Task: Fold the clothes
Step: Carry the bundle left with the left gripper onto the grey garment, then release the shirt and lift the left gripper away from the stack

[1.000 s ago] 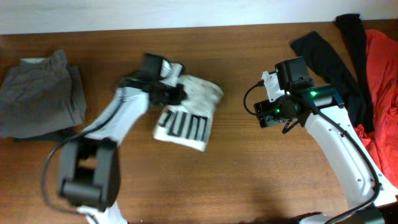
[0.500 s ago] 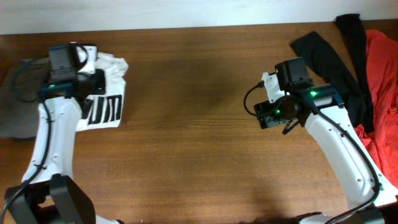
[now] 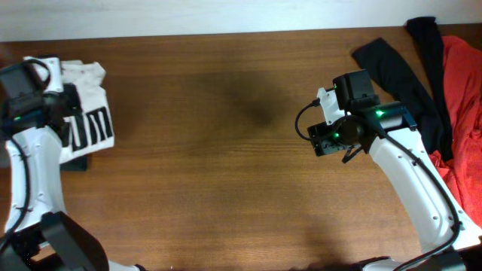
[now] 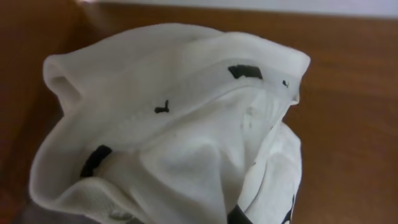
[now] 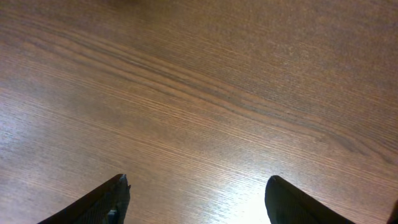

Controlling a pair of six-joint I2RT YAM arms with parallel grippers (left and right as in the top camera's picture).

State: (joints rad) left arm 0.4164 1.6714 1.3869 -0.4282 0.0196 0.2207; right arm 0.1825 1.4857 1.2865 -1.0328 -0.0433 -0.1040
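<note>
Placing the folded shirt at the far-left edge

The white T-shirt (image 3: 84, 120) hangs as a compact bundle from the left end effector above the far left of the worktop (image 3: 226, 165), its print of black bars (image 3: 94, 129) facing up. A dark strip (image 3: 74, 162) shows just under its lower edge; what that is cannot be told. The left end effector (image 3: 68, 113) sits on the bundle's left side, jaws drawn narrow on a pinch of the cloth. The left wrist view is filled with bunched white fabric and shows only a dark fingertip at the bottom edge.

The step in hand looks like putting the folded shirt down. To do it well, the bundle should be lowered until its whole underside rests flat. The jaws should then open fully before the arm lifts straight up — thin cloth clings, and a sideways pull would likely drag the top layer and undo the fold. The gathered cloth seen from the wrist suggests the folds are loose, so a slow release matters.

The right end effector (image 3: 331, 139) hangs over bare wood in the right half, jaws wide and holding nothing. Beyond it, at the far right, the black garment (image 3: 399, 68) and the orange-red garment (image 3: 461, 90) lie unfolded and overlapping — most of the task seems to remain.
</note>
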